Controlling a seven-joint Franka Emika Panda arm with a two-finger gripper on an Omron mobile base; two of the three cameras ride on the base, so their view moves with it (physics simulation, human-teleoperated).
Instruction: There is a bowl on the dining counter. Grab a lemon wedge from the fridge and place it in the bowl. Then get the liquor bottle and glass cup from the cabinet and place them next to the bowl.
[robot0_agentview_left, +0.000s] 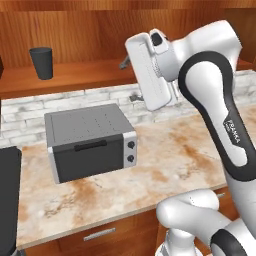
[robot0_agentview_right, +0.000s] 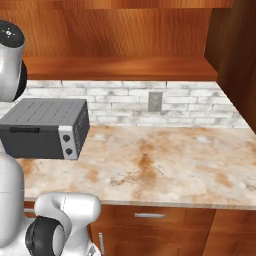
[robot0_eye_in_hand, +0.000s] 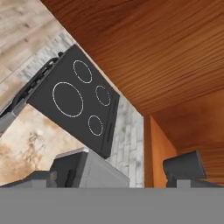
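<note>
The glass cup (robot0_agentview_left: 41, 62) is a dark grey tumbler standing upright on the wooden shelf of the cabinet (robot0_agentview_left: 80, 75), at the far left. My gripper (robot0_agentview_left: 129, 80) hangs at shelf height, well to the cup's right, and points toward it. Its fingers are spread wide with nothing between them. In the rolled hand view the glass cup (robot0_eye_in_hand: 186, 164) sits low on the right, just above one fingertip (robot0_eye_in_hand: 175, 180) of my open gripper (robot0_eye_in_hand: 113, 181). The cabinet (robot0_agentview_right: 120, 67) shelf is bare on its right half. The bowl, dining counter, fridge, lemon wedge and liquor bottle are out of view.
A grey toaster oven (robot0_agentview_left: 90, 140) (robot0_agentview_right: 45, 127) stands on the marble wall counter (robot0_agentview_left: 175, 155) under the shelf. A black cooktop (robot0_eye_in_hand: 74, 96) (robot0_agentview_left: 9, 200) lies at the counter's left end. A wall outlet (robot0_agentview_right: 155, 101) is set in the white brick backsplash. A wooden side panel (robot0_agentview_right: 235, 60) closes the right.
</note>
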